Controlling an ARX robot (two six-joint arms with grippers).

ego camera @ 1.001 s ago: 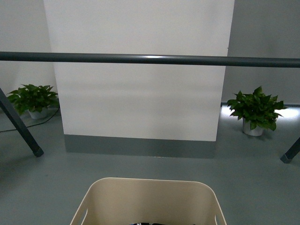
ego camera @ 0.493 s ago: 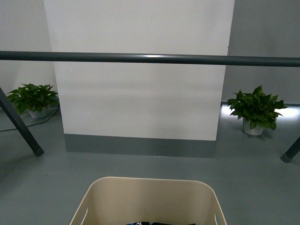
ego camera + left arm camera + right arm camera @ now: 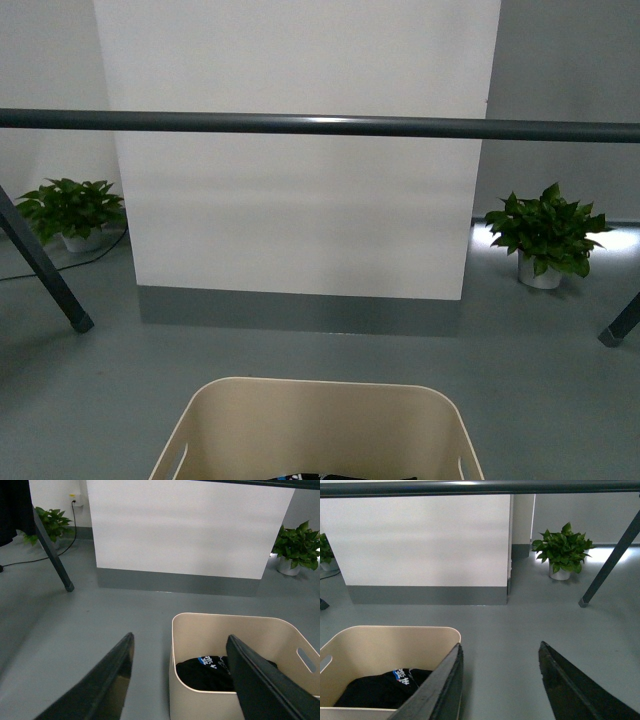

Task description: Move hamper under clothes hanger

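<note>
A beige plastic rectangular hamper (image 3: 318,430) with rounded corners sits on the grey floor (image 3: 300,350) directly ahead of the robot, a black garment with a blue-and-white print (image 3: 215,667) lying in its bottom. It stands short of the dark grey metal clothes hanger (image 3: 320,125), whose long round bar runs across the scene above and beyond it. The left claw (image 3: 180,685) is spread wide, its two dark fingers straddling the tub's left wall without visibly pressing on it. The right claw (image 3: 500,685) is likewise spread, one finger near the tub's right rim and the other over bare floor. Neither pinches anything.

The step in hand looks to be pushing the tub forward, and a good part of the way seems left. Doing it well likely means both claws bearing evenly on the two sides, so the tub slides straight and does not yaw, and keeping contact low enough that it does not tip. It should end centred between the splayed legs (image 3: 45,265), below the bar. Farther off stand a white wall panel (image 3: 300,150) with a grey base and two potted green plants (image 3: 545,235), well clear of the path.
</note>
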